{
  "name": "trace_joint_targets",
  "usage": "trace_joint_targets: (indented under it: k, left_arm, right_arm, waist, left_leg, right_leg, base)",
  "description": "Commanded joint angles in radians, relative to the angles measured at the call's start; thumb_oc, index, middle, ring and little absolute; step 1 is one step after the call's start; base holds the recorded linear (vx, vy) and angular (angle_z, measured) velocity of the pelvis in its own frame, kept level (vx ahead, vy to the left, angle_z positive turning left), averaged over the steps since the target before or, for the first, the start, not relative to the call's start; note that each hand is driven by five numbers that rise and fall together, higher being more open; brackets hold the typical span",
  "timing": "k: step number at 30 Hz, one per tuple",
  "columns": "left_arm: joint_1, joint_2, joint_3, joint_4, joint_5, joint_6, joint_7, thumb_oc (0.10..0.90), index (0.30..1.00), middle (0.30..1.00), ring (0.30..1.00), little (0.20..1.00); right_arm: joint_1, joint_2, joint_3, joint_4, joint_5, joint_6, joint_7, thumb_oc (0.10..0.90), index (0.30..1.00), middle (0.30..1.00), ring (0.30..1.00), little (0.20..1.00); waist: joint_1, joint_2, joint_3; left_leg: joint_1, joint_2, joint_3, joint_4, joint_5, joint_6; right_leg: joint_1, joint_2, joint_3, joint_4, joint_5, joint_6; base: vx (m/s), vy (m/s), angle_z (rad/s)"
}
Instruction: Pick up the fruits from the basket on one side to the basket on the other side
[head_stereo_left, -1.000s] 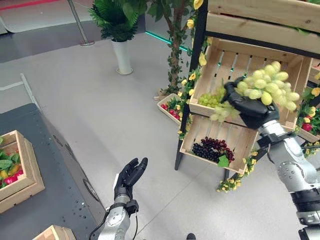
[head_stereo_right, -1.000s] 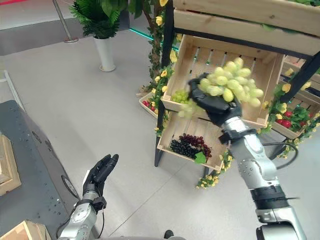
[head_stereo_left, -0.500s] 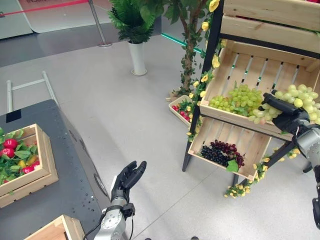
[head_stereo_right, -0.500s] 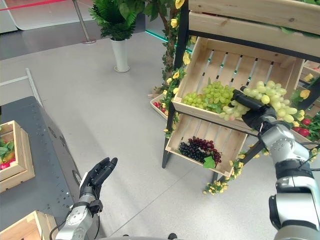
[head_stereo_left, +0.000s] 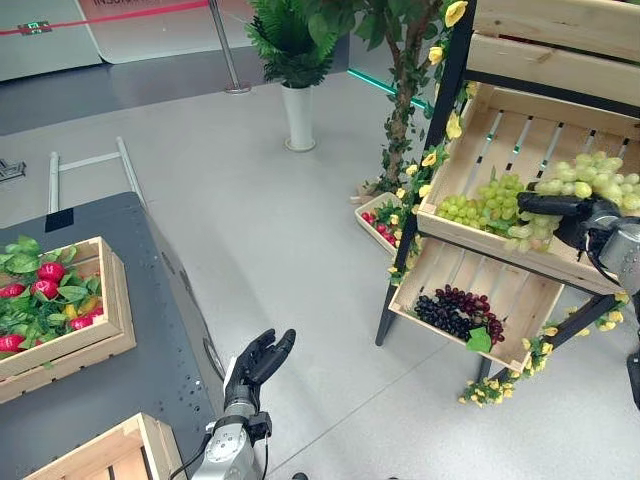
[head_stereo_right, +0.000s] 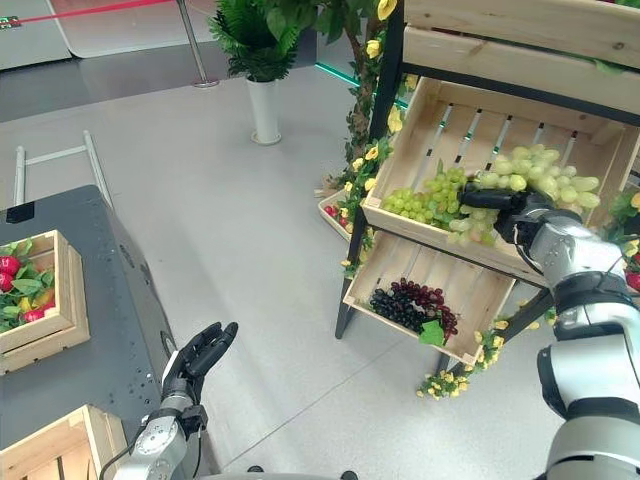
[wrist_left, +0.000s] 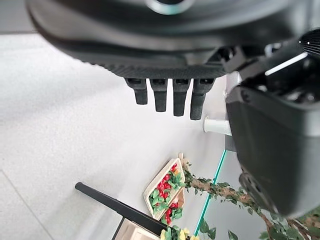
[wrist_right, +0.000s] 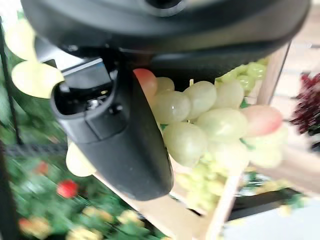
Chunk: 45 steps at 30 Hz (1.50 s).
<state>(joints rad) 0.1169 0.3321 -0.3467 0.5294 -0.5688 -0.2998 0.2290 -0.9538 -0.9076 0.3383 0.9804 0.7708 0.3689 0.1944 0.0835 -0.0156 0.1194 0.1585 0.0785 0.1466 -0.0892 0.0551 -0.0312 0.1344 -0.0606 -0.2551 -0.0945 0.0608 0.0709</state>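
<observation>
At far right my right hand (head_stereo_right: 520, 212) grips a green grape bunch (head_stereo_right: 545, 178); left hand (head_stereo_left: 258, 362) relaxed, straight-fingered. Transfer underway; next, release it in the upper shelf crate.

The dark right hand (head_stereo_left: 585, 215) is curled round a bunch of pale green grapes (head_stereo_left: 595, 180), holding it over the slatted wooden upper crate (head_stereo_left: 500, 135) of a black-framed shelf (head_stereo_left: 440, 130), where another green bunch (head_stereo_left: 478, 203) lies. The lower wooden crate (head_stereo_left: 520, 300) holds dark purple grapes (head_stereo_left: 450, 310). The dark left hand (head_stereo_left: 258, 362) hangs over the grey floor (head_stereo_left: 260, 220) with relaxed fingers, beside the dark grey bench (head_stereo_left: 150, 370) carrying a wooden crate of red fruit and green leaves (head_stereo_left: 55, 310).
</observation>
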Motion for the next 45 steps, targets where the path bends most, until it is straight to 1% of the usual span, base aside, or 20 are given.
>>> trace_joint_targets:
  k: [1, 2, 4, 5, 8, 14, 17, 18, 22, 26, 32, 39, 42, 43, 45]
  left_arm:
    - [-0.096, 0.057, -0.04, -0.052, 0.006, -0.122, 0.0, 0.8, 0.9, 0.9, 0.9, 0.9]
    - [-0.097, 0.058, -0.041, -0.05, 0.004, -0.122, -0.003, 0.8, 0.9, 0.9, 0.9, 0.9]
    - [-0.098, 0.057, -0.04, -0.053, 0.004, -0.118, -0.003, 0.8, 0.9, 0.9, 0.9, 0.9]
    - [-0.099, 0.056, -0.04, -0.053, 0.005, -0.117, -0.003, 0.8, 0.9, 0.9, 0.9, 0.9]
    - [-0.1, 0.053, -0.042, -0.057, 0.009, -0.112, 0.005, 0.8, 0.9, 0.9, 0.9, 0.9]
    - [-0.1, 0.055, -0.043, -0.056, 0.008, -0.112, 0.012, 0.8, 0.9, 0.9, 0.9, 0.9]
    - [-0.098, 0.061, -0.039, -0.06, 0.005, -0.112, 0.014, 0.8, 0.9, 0.9, 0.9, 0.9]
    - [-0.097, 0.062, -0.038, -0.061, 0.004, -0.11, 0.014, 0.8, 0.9, 0.9, 0.9, 0.9]
    - [-0.098, 0.069, -0.036, -0.064, 0.001, -0.106, 0.013, 0.8, 0.9, 0.9, 0.9, 0.9]
    - [-0.097, 0.068, -0.039, -0.058, 0.001, -0.12, 0.01, 0.8, 0.9, 0.9, 0.9, 0.9]
    - [-0.095, 0.069, -0.046, -0.068, 0.005, -0.122, 0.016, 0.8, 0.9, 0.9, 0.9, 0.9]
    - [-0.095, 0.072, -0.048, -0.067, -0.001, -0.121, 0.01, 0.8, 0.9, 0.9, 0.9, 0.9]
    - [-0.094, 0.072, -0.055, -0.07, -0.001, -0.121, 0.013, 0.8, 0.9, 0.9, 0.9, 0.9]
    - [-0.095, 0.069, -0.058, -0.068, 0.001, -0.122, 0.016, 0.8, 0.9, 0.9, 0.9, 0.9]
    - [-0.095, 0.069, -0.059, -0.069, 0.001, -0.121, 0.017, 0.8, 0.9, 0.9, 0.9, 0.9]
  right_arm:
    - [-0.25, -0.115, 0.088, 0.026, -0.062, -0.077, 0.077, 0.4, 0.3, 0.3, 0.3, 0.3]
    - [-0.268, -0.107, 0.111, 0.037, -0.117, -0.077, 0.093, 0.4, 0.3, 0.3, 0.3, 0.3]
    - [-0.283, -0.101, 0.134, 0.047, -0.139, -0.075, 0.105, 0.4, 0.3, 0.3, 0.3, 0.3]
    - [-0.297, -0.093, 0.154, 0.06, -0.181, -0.07, 0.118, 0.4, 0.3, 0.3, 0.3, 0.3]
    - [-0.314, -0.082, 0.188, 0.088, -0.224, -0.07, 0.137, 0.4, 0.3, 0.3, 0.3, 0.3]
    - [-0.327, -0.074, 0.204, 0.156, -0.24, -0.038, 0.144, 0.4, 0.3, 0.3, 0.3, 0.3]
    - [-0.321, -0.087, 0.186, 0.202, -0.231, -0.014, 0.136, 0.4, 0.3, 0.3, 0.3, 0.3]
    - [-0.317, -0.09, 0.179, 0.21, -0.234, -0.011, 0.132, 0.8, 0.9, 0.9, 0.9, 0.9]
    - [-0.311, -0.107, 0.155, 0.224, -0.207, -0.005, 0.067, 0.8, 0.9, 0.9, 0.9, 0.9]
    - [-0.312, -0.127, 0.142, 0.234, -0.208, 0.005, 0.06, 0.8, 0.9, 0.9, 0.9, 0.9]
    - [-0.303, -0.142, 0.14, 0.236, -0.206, 0.026, 0.061, 0.8, 0.9, 0.9, 0.9, 0.9]
    - [-0.309, -0.146, 0.152, 0.244, -0.238, 0.049, 0.063, 0.8, 0.9, 0.9, 0.9, 0.9]
    - [-0.313, -0.155, 0.161, 0.249, -0.275, 0.061, 0.055, 0.8, 0.9, 0.9, 0.9, 0.9]
    - [-0.322, -0.161, 0.172, 0.256, -0.311, 0.081, 0.061, 0.8, 0.9, 0.9, 0.9, 0.9]
    - [-0.326, -0.164, 0.179, 0.259, -0.328, 0.087, 0.058, 0.8, 0.9, 0.9, 0.9, 0.9]
  waist:
    - [0.04, -0.082, -0.039]
    - [0.045, -0.082, -0.038]
    - [0.048, -0.082, -0.038]
    - [0.053, -0.082, -0.037]
    - [0.061, -0.082, -0.032]
    - [0.073, -0.078, -0.026]
    - [0.078, -0.075, -0.023]
    - [0.079, -0.075, -0.022]
    - [0.078, -0.073, -0.016]
    - [0.074, -0.071, -0.011]
    - [0.067, -0.07, -0.014]
    - [0.064, -0.07, -0.014]
    - [0.063, -0.072, -0.013]
    - [0.062, -0.073, -0.014]
    - [0.062, -0.073, -0.014]
  left_leg:
    - [0.017, -0.047, -0.023, 0.002, -0.138, -0.005]
    - [0.015, -0.047, -0.026, 0.002, -0.135, -0.006]
    - [0.013, -0.048, -0.028, 0.002, -0.133, -0.007]
    - [0.012, -0.048, -0.028, 0.002, -0.131, -0.007]
    - [0.01, -0.049, -0.035, 0.002, -0.128, -0.007]
    - [0.004, -0.05, -0.042, 0.002, -0.124, -0.007]
    - [0.001, -0.049, -0.043, 0.002, -0.122, -0.008]
    - [0.0, -0.048, -0.042, 0.002, -0.122, -0.008]
    - [-0.001, -0.046, -0.041, 0.002, -0.12, -0.009]
    - [-0.001, -0.046, -0.041, 0.002, -0.119, -0.009]
    - [0.0, -0.047, -0.037, 0.002, -0.121, -0.008]
    - [0.003, -0.045, -0.03, 0.002, -0.121, -0.008]
    - [0.004, -0.045, -0.028, 0.002, -0.122, -0.007]
    - [0.004, -0.045, -0.027, 0.002, -0.122, -0.008]
    - [0.004, -0.045, -0.026, 0.002, -0.122, -0.008]
  right_leg:
    - [0.05, 0.007, -0.013, 0.007, -0.1, -0.029]
    - [0.051, 0.007, -0.017, 0.007, -0.1, -0.029]
    - [0.051, 0.006, -0.019, 0.007, -0.1, -0.029]
    - [0.052, 0.005, -0.025, 0.007, -0.1, -0.029]
    - [0.053, 0.004, -0.031, 0.007, -0.099, -0.028]
    - [0.054, 0.003, -0.04, 0.007, -0.099, -0.029]
    - [0.054, 0.003, -0.045, 0.007, -0.101, -0.029]
    - [0.054, 0.003, -0.045, 0.007, -0.101, -0.029]
    - [0.052, 0.004, -0.045, 0.007, -0.099, -0.029]
    - [0.052, 0.005, -0.041, 0.007, -0.1, -0.029]
    - [0.051, 0.005, -0.035, 0.007, -0.099, -0.028]
    - [0.05, 0.005, -0.031, 0.007, -0.1, -0.029]
    - [0.051, 0.006, -0.03, 0.007, -0.1, -0.028]
    - [0.051, 0.006, -0.029, 0.007, -0.1, -0.028]
    - [0.051, 0.006, -0.029, 0.007, -0.1, -0.028]
  base:
    - [-0.02, -0.005, 0.09]
    - [-0.01, -0.001, 0.05]
    - [-0.01, 0.0, 0.04]
    - [0.0, 0.0, 0.0]
    - [0.0, 0.0, 0.0]
    - [0.0, -0.002, 0.09]
    - [-0.01, -0.002, 0.06]
    - [0.0, 0.0, 0.0]
    - [0.0, 0.0, 0.0]
    - [0.0, 0.0, 0.0]
    - [0.0, 0.0, 0.0]
    - [0.0, 0.0, 0.0]
    - [0.0, 0.0, 0.0]
    - [0.0, 0.0, 0.0]
    - [0.0, 0.0, 0.0]
